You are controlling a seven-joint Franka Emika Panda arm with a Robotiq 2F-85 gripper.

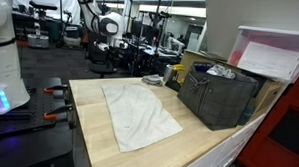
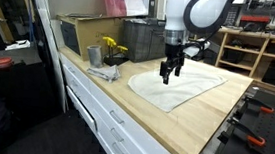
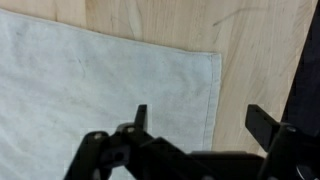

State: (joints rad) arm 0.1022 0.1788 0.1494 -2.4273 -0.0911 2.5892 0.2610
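Note:
A white cloth [image 1: 138, 113] lies flat on the wooden tabletop [image 1: 207, 146] and shows in both exterior views [image 2: 182, 89]. My gripper [image 2: 170, 76] hangs pointing down well above the cloth's corner away from the dark crate. In the wrist view the gripper [image 3: 203, 120] is open and empty. One finger is over the cloth [image 3: 90, 80] and the other over bare wood [image 3: 255, 50], straddling the hemmed edge. The gripper is visible in the exterior view that looks along the table.
A dark mesh crate [image 1: 224, 96] stands at the table's far side [image 2: 141, 37]. A metal cup [image 2: 93, 55], yellow-handled tools and a crumpled grey rag [image 2: 103, 73] sit near a corner. A white bin [image 1: 276, 53] stands above the crate. Clamps [image 2: 255, 137] sit by the edge.

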